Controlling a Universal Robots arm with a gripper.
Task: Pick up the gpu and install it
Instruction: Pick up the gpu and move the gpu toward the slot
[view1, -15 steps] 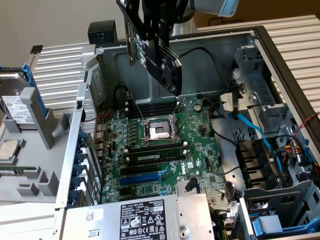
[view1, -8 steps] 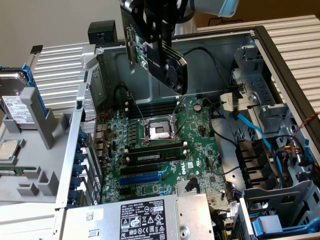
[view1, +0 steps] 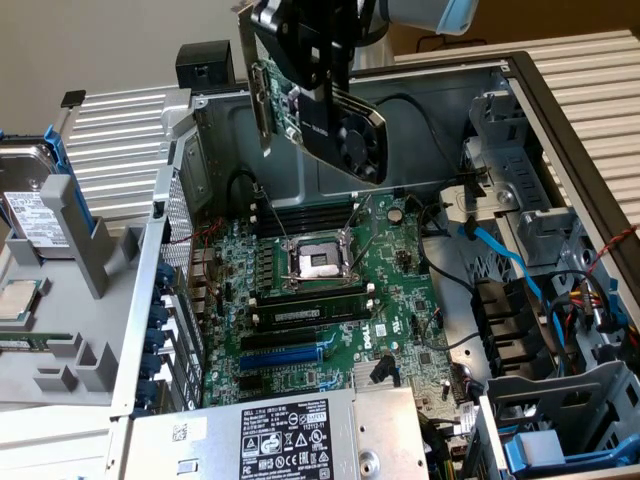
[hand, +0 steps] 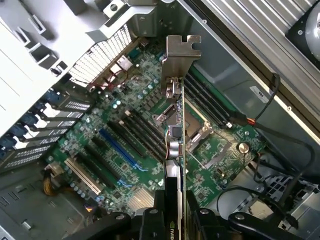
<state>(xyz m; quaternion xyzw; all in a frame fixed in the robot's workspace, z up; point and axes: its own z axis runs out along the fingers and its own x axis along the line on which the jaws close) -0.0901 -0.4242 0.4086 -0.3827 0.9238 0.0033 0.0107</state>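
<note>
outside case, exterior view's left: hard drive at the far end, grey plastic bracket beside it, loose processor chip nearer the camera.
case: open, lying on its side, inside facing up.
end bracket: silver, on the gpu's end toward the exterior view's left; in the wrist view it is the end farthest from the jaws.
gpu: in the air above the far part of the case, tilted, clear of the board. Black fan shroud faces the exterior camera, green board shows beside it. The wrist view sees it edge-on, over the socket area.
jaws: clamped on the gpu, one finger on each face, narrow gap set by the card's thickness.
motherboard: green, flat on the case floor below the card; also in the wrist view.
cpu socket: mid-board, metal frame.
blue slot: near side of the board, nothing in it; wrist view.
power supply: nearest edge, label up.
exterior view's right: blue cables, drive cage.
</note>
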